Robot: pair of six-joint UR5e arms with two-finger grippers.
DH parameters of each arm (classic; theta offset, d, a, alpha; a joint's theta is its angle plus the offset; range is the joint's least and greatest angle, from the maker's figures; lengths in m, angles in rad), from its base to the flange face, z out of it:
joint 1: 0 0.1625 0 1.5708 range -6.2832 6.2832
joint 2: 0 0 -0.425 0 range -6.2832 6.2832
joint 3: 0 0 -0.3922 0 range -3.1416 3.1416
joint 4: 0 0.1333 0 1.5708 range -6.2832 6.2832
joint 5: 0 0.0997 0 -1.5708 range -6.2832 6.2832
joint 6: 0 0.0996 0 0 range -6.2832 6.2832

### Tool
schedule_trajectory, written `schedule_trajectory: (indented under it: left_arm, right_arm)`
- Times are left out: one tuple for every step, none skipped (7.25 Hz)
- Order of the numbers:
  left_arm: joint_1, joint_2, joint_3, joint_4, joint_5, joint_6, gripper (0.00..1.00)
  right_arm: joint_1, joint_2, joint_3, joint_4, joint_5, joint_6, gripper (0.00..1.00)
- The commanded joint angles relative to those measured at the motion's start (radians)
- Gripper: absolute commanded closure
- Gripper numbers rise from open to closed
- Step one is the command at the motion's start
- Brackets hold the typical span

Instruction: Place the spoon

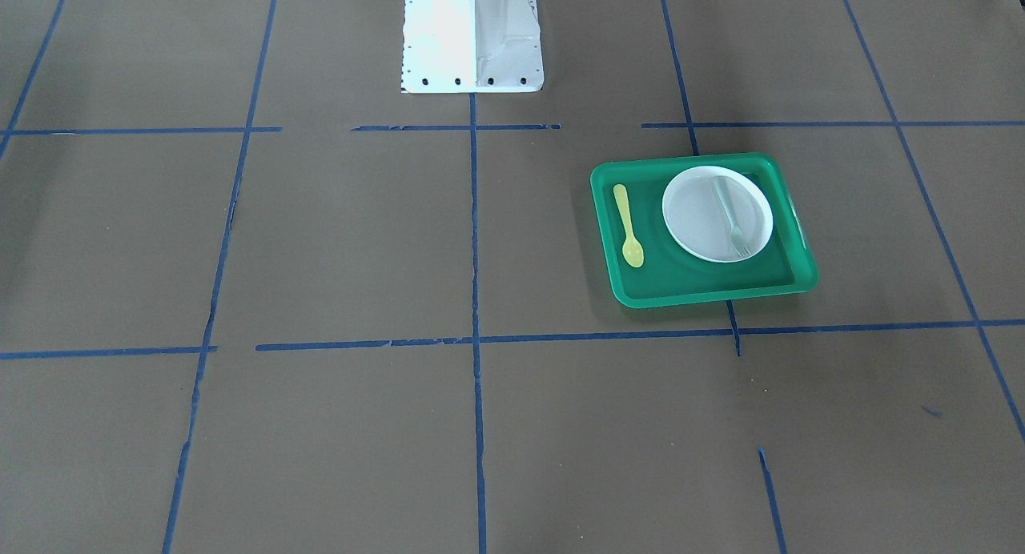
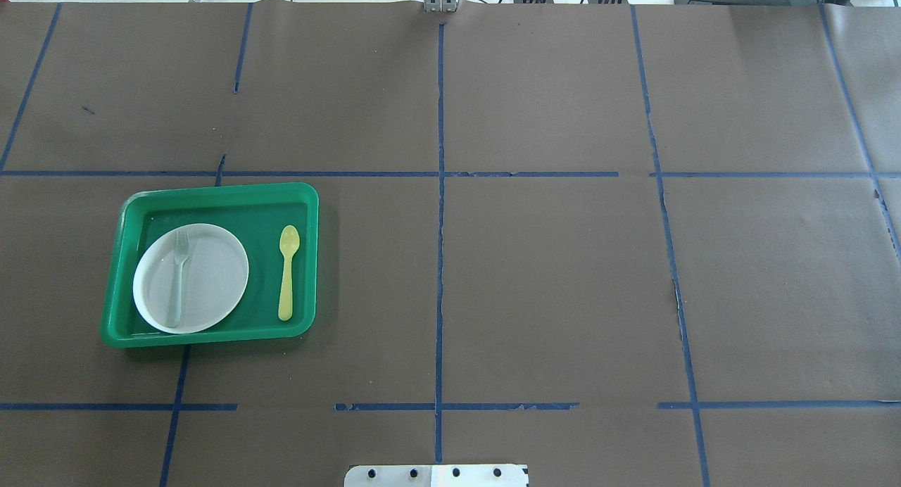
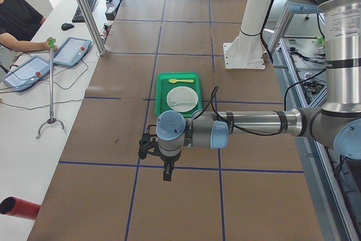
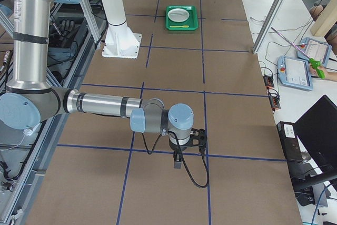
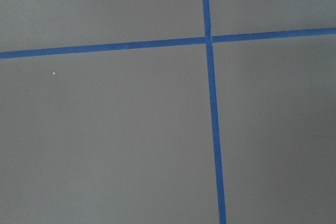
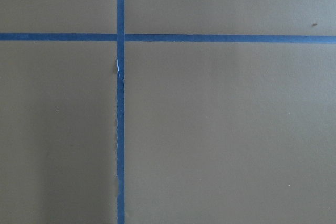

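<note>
Well, you find the spoon [image 2: 287, 272] lying flat on the floor of the green tray [image 2: 211, 190], which sits on the robot's left half of the table. From over the robot's shoulders, the spoon is in the tray's right part. It is just beside the white plate [image 2: 211, 276] without touching it. Its bowl points to the far side and its handle to the near, robot side. A pale fork [image 2: 178, 276] lies on the left part of the plate, tines far, roughly parallel to the spoon.

The left gripper [image 3: 167, 174] hangs pointing down over the brown table cover [image 2: 549, 283], near a crossing of blue tape lines [image 2: 440, 262], well apart from the tray. The right gripper [image 4: 177, 163] hangs the same way toward the table's right end, far from the tray. You see both only from the side cameras, so I cannot tell whether either claw's fingers are apart or together. Each wrist camera shows you only brown cover and a tape crossing.
</note>
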Motion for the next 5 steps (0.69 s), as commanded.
schedule_trajectory:
  left_arm:
    - [-0.004, 0.000, 0.001, 0.002, 0.002, 0.000, 0.00]
    - [-0.018, 0.000, 0.001, 0.000, 0.002, 0.000, 0.00]
    - [-0.022, 0.000, 0.001, 0.000, 0.002, 0.000, 0.00]
    - [-0.022, 0.000, 0.004, 0.000, 0.002, 0.000, 0.00]
    - [-0.022, 0.000, 0.006, 0.000, 0.002, 0.000, 0.00]
  right_arm:
    - [0.000, 0.000, 0.000, 0.000, 0.000, 0.000, 0.00]
    - [0.000, 0.000, 0.000, 0.000, 0.000, 0.000, 0.00]
    - [0.000, 0.000, 0.000, 0.000, 0.000, 0.000, 0.00]
    - [0.000, 0.000, 0.000, 0.000, 0.000, 0.000, 0.00]
    - [0.000, 0.000, 0.000, 0.000, 0.000, 0.000, 0.00]
